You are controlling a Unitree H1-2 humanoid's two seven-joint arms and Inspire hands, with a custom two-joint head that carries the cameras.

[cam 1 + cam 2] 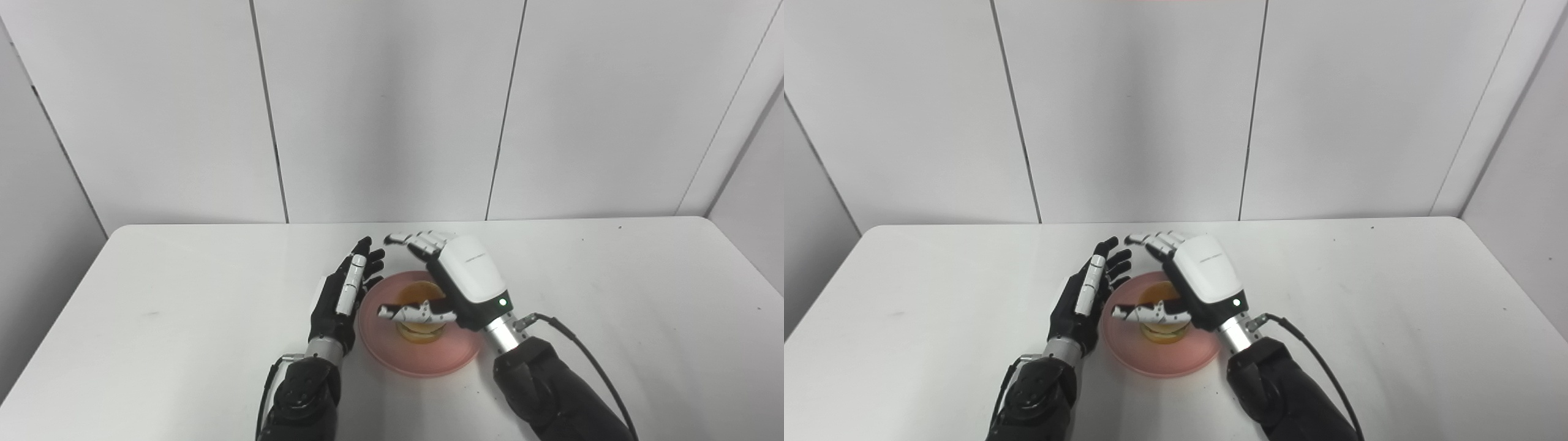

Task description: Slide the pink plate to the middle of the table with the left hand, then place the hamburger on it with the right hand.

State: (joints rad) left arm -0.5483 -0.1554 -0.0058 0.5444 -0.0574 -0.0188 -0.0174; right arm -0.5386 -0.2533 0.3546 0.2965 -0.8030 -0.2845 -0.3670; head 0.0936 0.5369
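Left eye view shows the right hand spread over the hamburger, its white back covering much of the bun, so only the orange top and lower edge show between the thumb and the palm. Whether the thumb touches the bun is hard to make out. The fingers reach out past the far side of the hamburger, apart and closed on nothing. The hamburger sits on the pink plate, near the middle of the white table. The left hand stands on edge just beside the plate's left rim, fingers straight and slightly apart, holding nothing; contact with the rim cannot be told.
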